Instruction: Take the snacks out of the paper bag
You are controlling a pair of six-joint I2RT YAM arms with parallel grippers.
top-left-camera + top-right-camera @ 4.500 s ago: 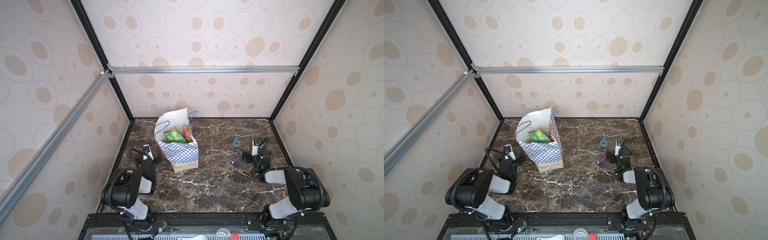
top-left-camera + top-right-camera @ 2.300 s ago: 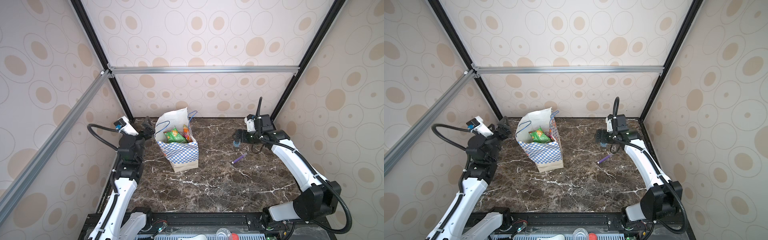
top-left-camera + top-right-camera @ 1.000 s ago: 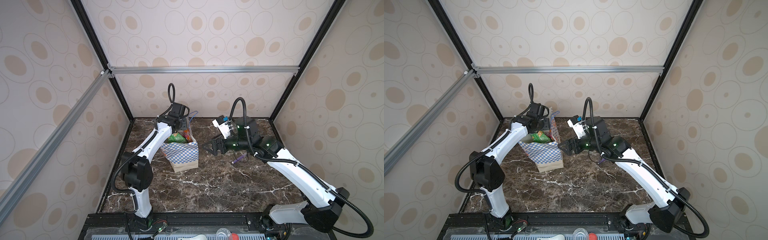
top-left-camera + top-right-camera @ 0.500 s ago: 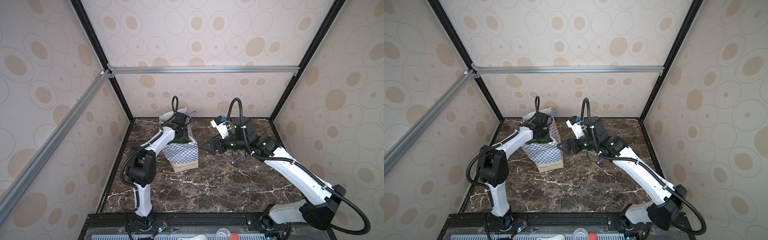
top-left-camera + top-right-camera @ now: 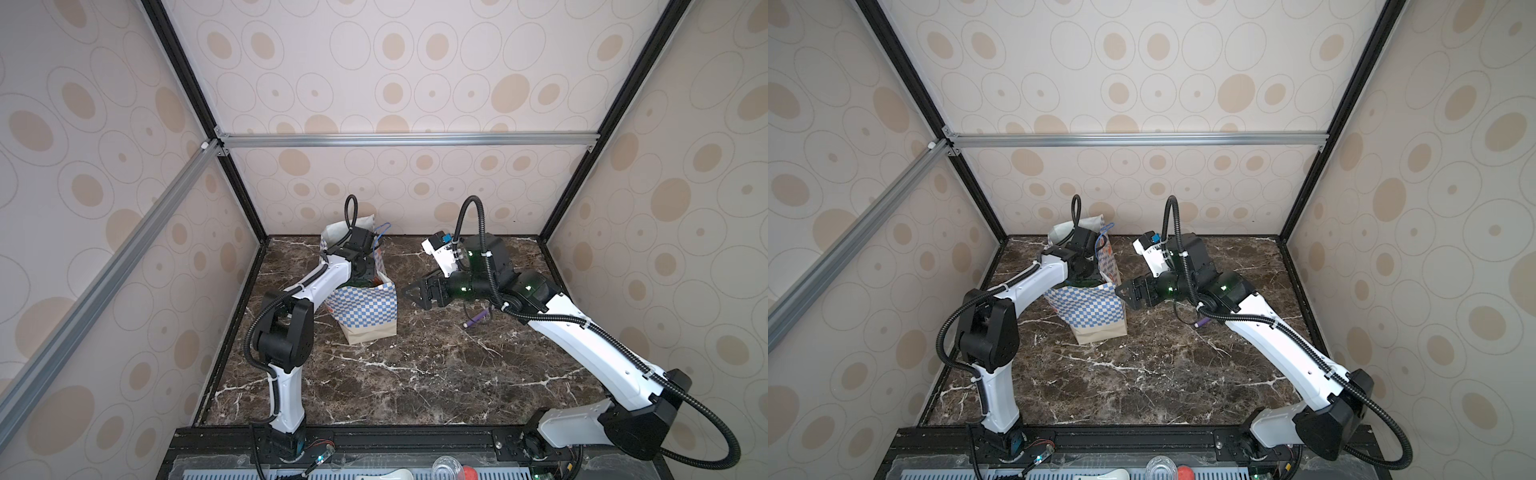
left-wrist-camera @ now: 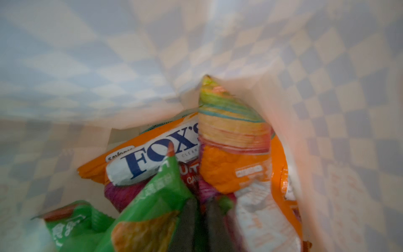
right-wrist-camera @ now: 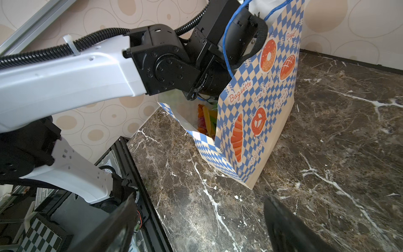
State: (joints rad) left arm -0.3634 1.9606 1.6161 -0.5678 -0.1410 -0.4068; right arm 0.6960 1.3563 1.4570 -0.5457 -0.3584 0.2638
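The paper bag (image 5: 365, 309) (image 5: 1088, 309) stands upright at the back left of the marble table, its blue-and-white checks facing the front. My left gripper (image 6: 202, 216) reaches down through its mouth and is shut among the snacks. A green packet (image 6: 157, 196), a white FOX'S packet (image 6: 152, 157) and an orange packet (image 6: 235, 165) crowd round the fingers. Whether a packet edge is pinched, I cannot tell. My right gripper (image 5: 415, 295) (image 7: 200, 227) hangs open just right of the bag (image 7: 257, 122), holding nothing. A few snacks (image 7: 206, 122) show through the bag's open side.
A purple pen (image 5: 477, 320) (image 5: 1202, 323) lies on the table under the right arm. The left arm's wrist fills the bag's mouth, beside the blue cord handle (image 7: 226, 43). The enclosure's back wall stands close behind the bag.
The left gripper has moved into the bag and closed from open to shut. The right gripper has stayed open and come up beside the bag.
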